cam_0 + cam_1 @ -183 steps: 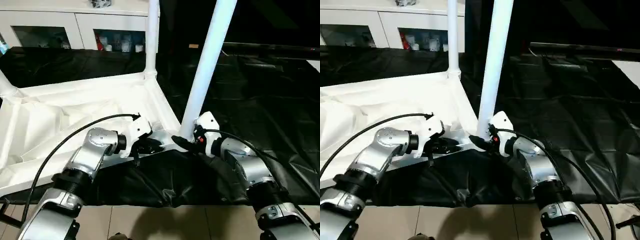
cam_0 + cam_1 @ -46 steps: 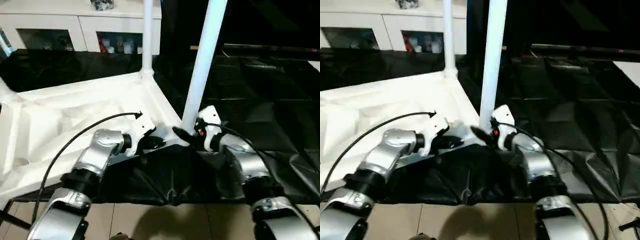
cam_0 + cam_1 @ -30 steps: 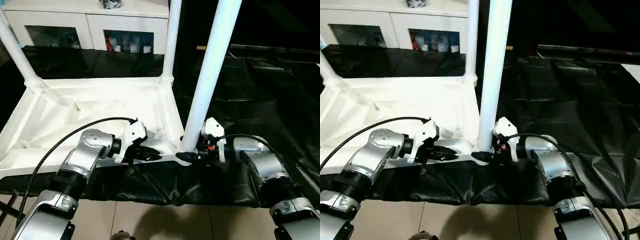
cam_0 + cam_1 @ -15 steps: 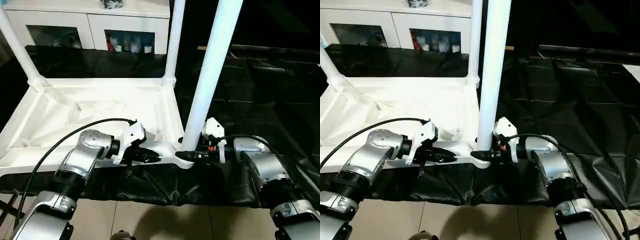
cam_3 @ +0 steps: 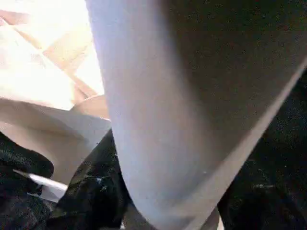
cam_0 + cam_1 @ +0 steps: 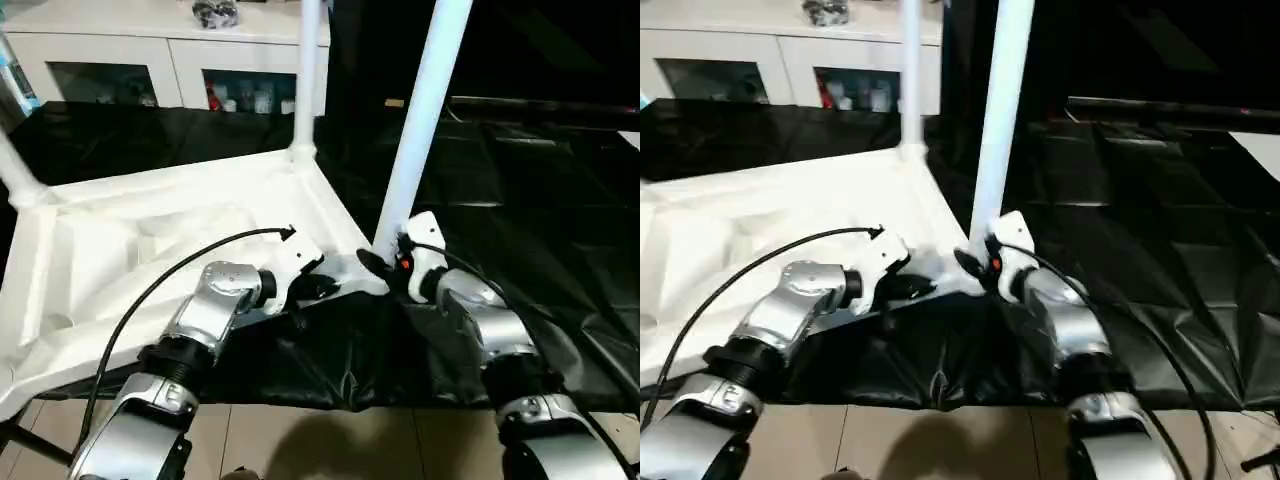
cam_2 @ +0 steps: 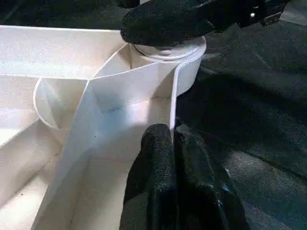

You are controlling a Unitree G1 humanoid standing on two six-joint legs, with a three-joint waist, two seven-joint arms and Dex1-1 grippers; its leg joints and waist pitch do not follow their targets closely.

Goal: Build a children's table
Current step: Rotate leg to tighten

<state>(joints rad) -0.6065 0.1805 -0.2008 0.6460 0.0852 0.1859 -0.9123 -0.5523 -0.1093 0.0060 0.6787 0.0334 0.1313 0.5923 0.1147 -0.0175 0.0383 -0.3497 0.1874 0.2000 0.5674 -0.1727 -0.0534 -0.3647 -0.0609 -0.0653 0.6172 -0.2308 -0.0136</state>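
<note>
A dark room, with black crinkled sheeting (image 6: pixel 520 190) over a work table and a white cabinet (image 6: pixel 150 60) with glass doors at the back.

Nearest the robot, two silver forearms reach forward. The left end effector (image 7: pixel 173 136) is closed on the thin near rim of the table top (image 6: pixel 150 240), its two black fingers pinching the plastic wall close beside the near corner socket (image 7: pixel 168 52). The right end effector (image 6: pixel 375 265) is closed around the base of the near leg (image 6: pixel 420 110), right where that leg meets the same socket; the two end effectors sit close together on either side of this corner.

The white table top lies upside down on the sheeting, tilted, its ribbed underside facing up. Beyond the grasped leg, a second leg (image 6: pixel 305 80) stands upright in the far corner socket, and a third (image 6: pixel 15 170) rises at the far left.

The plastic looks light, stiff and smooth, so probably slippery. The thin rim may flex under a pinch; the leg's base near the socket seems the firmest place to hold.
</note>
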